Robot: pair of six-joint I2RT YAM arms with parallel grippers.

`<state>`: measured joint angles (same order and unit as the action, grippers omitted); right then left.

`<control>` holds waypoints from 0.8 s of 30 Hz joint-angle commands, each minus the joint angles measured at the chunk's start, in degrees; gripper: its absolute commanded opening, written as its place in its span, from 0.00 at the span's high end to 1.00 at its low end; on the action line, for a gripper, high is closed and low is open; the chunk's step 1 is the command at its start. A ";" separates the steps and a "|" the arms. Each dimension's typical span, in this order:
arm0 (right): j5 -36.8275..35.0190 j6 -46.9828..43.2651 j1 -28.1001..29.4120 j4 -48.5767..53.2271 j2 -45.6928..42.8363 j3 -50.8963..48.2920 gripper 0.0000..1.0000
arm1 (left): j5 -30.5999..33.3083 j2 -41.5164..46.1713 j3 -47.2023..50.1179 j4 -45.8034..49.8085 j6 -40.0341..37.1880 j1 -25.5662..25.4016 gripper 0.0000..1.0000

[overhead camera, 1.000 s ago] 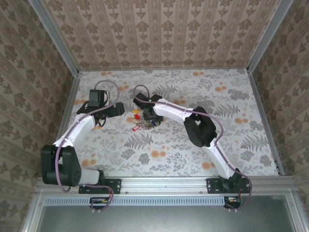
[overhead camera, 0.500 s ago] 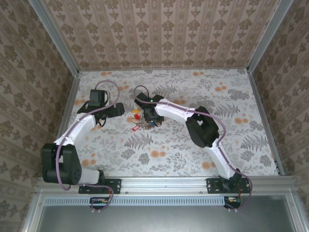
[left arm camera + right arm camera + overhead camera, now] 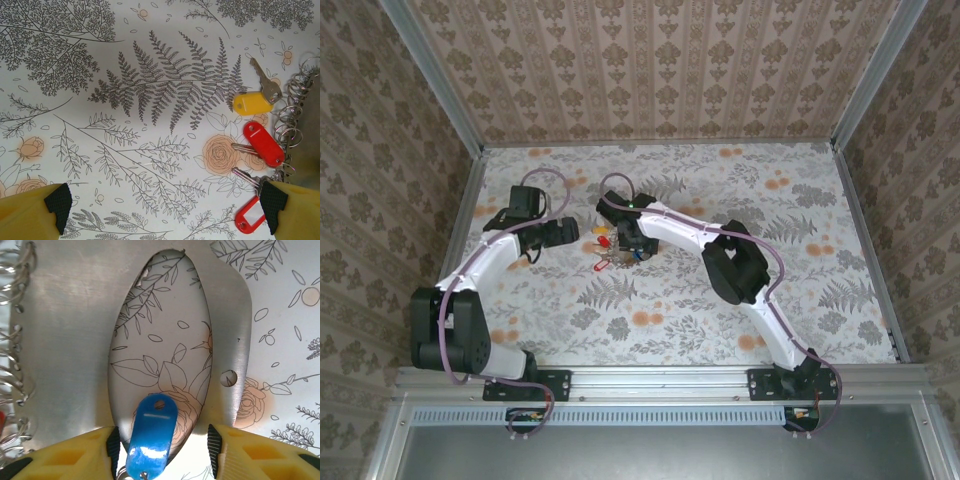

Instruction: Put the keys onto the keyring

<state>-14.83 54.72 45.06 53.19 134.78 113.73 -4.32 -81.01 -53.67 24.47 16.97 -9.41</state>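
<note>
Up close, the keys are small metal blades with bright plastic heads. From the left wrist three can be counted: a yellow-headed key [image 3: 252, 103] with its blade angled up and left, a solid red-headed key [image 3: 263, 143] below it, and a second red key [image 3: 249, 216] whose head is a hollow frame, lowest of the three. All three lie flat on the flower-printed bench [image 3: 75, 125], just beside the keyring [image 3: 291, 111], a string of thin linked wire rings curving down the right edge of that view. A fourth key, with a glossy blue head [image 3: 152, 439] pierced by a small hole, lies over the oval cut-out of a flat metal plate [image 3: 65, 340], with the wire rings along the plate's left side.

The left end effector [image 3: 165, 204] hovers with its two fingers spread wide, holding nothing, the second red key just inside its right finger. The right end effector [image 3: 164, 442] has its jaws parted around the blue head, with a clear gap on the right side, so it is not clamped.
</note>
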 commanded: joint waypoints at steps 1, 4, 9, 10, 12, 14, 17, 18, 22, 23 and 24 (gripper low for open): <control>-0.02 2.11 0.44 1.77 1.84 0.76 0.45 | -0.87 -0.59 -1.54 1.03 1.04 -0.52 0.00; 1.36 1.99 0.48 0.66 2.32 0.44 0.44 | -0.72 -0.55 -1.56 1.18 1.05 -0.52 0.00; 1.48 1.50 0.48 0.56 3.67 0.35 0.48 | -0.42 -0.42 -1.39 1.11 1.04 -0.52 0.00; 1.43 1.36 0.44 0.68 3.92 0.18 0.50 | -0.50 -0.46 -1.41 1.11 1.01 -0.52 0.00; 0.95 0.77 0.55 1.02 3.80 0.00 0.55 | -0.45 -0.46 -1.27 1.11 1.04 -0.51 0.00; -0.89 0.03 0.97 1.65 3.01 -0.13 0.59 | -0.32 -0.46 -1.18 1.11 0.86 -0.52 0.00; -2.00 -0.90 1.14 0.95 0.89 -1.15 0.68 | -0.03 -0.55 -1.22 1.15 0.69 -0.52 0.00; -2.17 -1.22 1.13 0.57 0.14 -1.68 0.71 | -0.07 -0.63 -1.19 1.11 0.77 -0.52 0.00; -1.99 -2.26 1.07 -1.59 -2.54 -3.90 0.79 | -0.31 -1.13 -1.29 1.12 0.75 -0.54 0.00; -1.84 -2.40 1.03 -2.10 -3.13 -4.55 0.81 | -0.28 -1.25 -1.31 1.11 0.76 -0.53 0.00; -1.49 -2.63 1.04 -2.66 -3.86 -5.10 0.83 | -0.19 -1.34 -1.37 1.17 0.77 -0.53 0.00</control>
<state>-16.14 53.08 45.80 50.78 133.82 110.72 -4.49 -81.30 -53.78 24.49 16.97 -9.45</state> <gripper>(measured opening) 0.185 0.999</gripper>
